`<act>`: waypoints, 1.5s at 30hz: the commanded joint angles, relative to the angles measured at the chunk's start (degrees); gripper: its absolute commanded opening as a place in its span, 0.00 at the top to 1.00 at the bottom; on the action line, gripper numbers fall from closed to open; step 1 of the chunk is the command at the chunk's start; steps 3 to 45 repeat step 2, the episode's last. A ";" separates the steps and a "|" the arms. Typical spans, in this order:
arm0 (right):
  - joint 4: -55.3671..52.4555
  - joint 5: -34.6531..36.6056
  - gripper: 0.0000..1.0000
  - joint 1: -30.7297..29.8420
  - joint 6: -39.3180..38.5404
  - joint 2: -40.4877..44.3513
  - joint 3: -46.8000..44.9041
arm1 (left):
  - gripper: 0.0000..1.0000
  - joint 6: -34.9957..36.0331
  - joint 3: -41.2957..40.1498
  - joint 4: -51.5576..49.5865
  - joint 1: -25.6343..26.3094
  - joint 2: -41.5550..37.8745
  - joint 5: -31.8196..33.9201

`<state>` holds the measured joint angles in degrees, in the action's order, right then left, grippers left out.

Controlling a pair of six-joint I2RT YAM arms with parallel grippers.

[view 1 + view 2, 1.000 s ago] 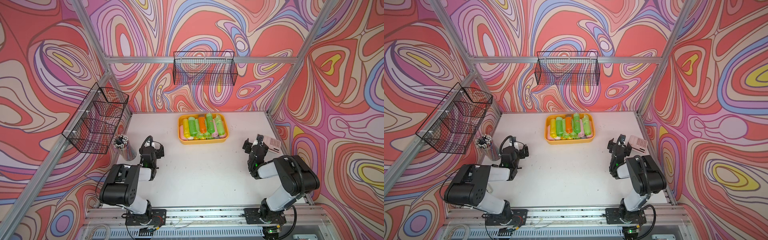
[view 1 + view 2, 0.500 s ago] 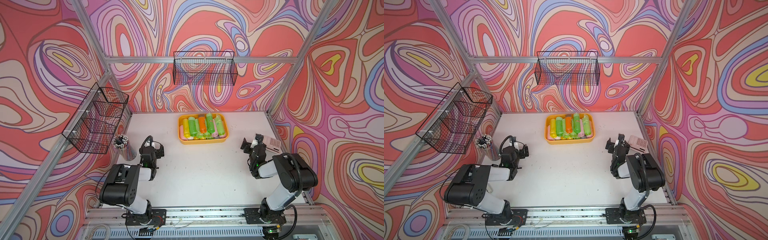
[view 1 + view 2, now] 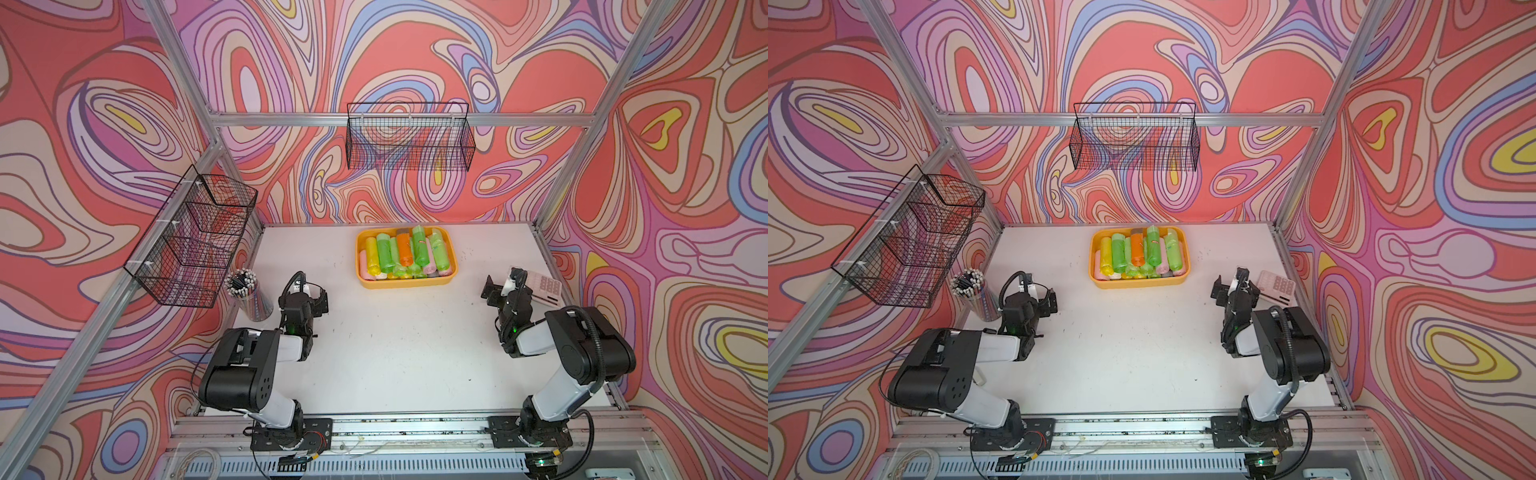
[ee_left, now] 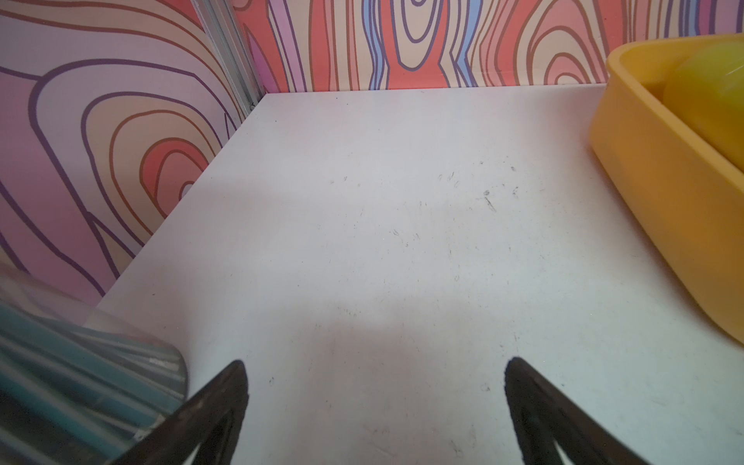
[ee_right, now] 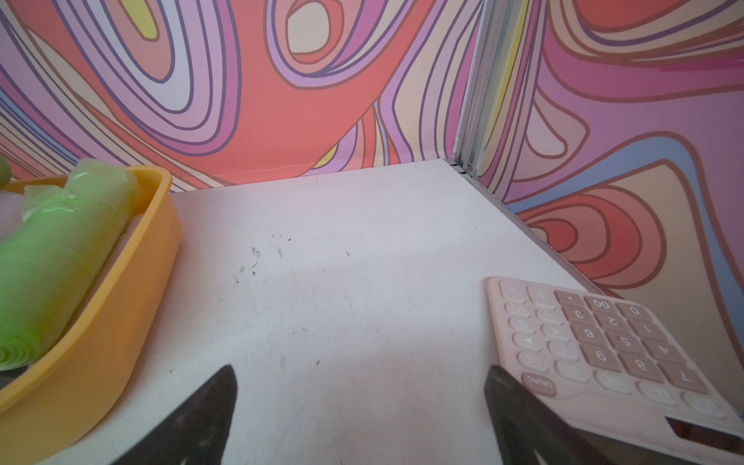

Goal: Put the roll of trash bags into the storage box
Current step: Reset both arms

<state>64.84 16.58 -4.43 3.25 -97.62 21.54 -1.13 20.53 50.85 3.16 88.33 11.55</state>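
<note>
1. The left gripper (image 4: 374, 364) hovers low over the white table (image 3: 395, 353), its two dark fingers spread wide with nothing between them
2. The right gripper (image 5: 359, 370) is also low over the table, fingers spread wide and empty
3. The storage box (image 3: 405, 283), a shallow orange-yellow tray, sits on the table ahead of both grippers and apart from them: to the right of the left gripper, to the left of the right gripper
4. Rolls of trash bags (image 3: 409, 251) in green, yellow, orange and pink lie piled inside the storage box
5. A clear cup of pencils (image 3: 248, 291) stands just beside the left gripper, on its left
6. A pink calculator (image 5: 596, 342) lies flat just beside the right gripper, on its right; whether they touch cannot be told
7. A black wire basket (image 3: 409, 139) hangs on the wall far ahead of both grippers, and a second wire basket (image 3: 191, 237) hangs high to the left of the left gripper
</note>
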 commanded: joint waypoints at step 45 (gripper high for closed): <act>1.79 -0.54 0.02 0.32 -0.80 -0.37 -0.09 | 0.00 -0.12 0.40 1.96 -0.17 0.22 -0.26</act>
